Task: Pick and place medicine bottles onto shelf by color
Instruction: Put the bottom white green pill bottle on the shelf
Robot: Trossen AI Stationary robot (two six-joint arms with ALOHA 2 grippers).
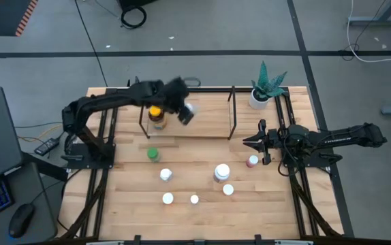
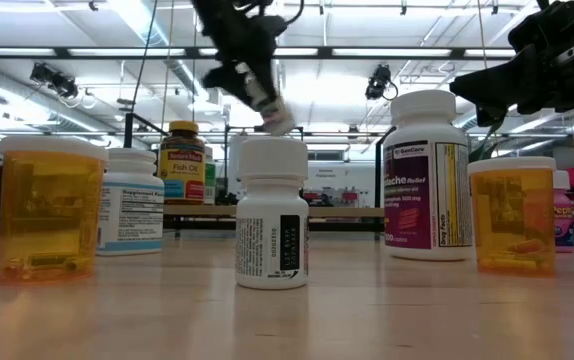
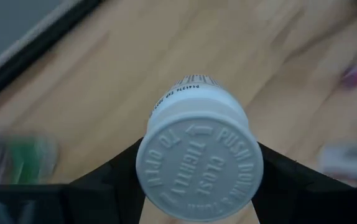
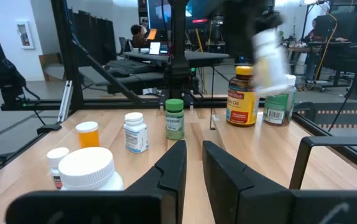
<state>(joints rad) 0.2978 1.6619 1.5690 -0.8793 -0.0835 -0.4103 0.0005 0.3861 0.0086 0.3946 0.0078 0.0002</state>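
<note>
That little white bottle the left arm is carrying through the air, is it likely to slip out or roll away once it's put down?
The white-capped bottle sits clamped between the left gripper's fingers, so it probably won't slip. It looks like hard plastic, likely stiff and light. It hangs tilted above the shelf, and being round, it could roll if set down on its side.

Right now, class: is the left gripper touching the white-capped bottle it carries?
Touching. The left wrist view shows the left gripper with its dark fingers pressed against both sides of the white-capped bottle.

white-capped bottle [image 3: 198,163], yellow-capped bottle [image 1: 155,112], green-capped bottle [image 1: 153,154]
</note>
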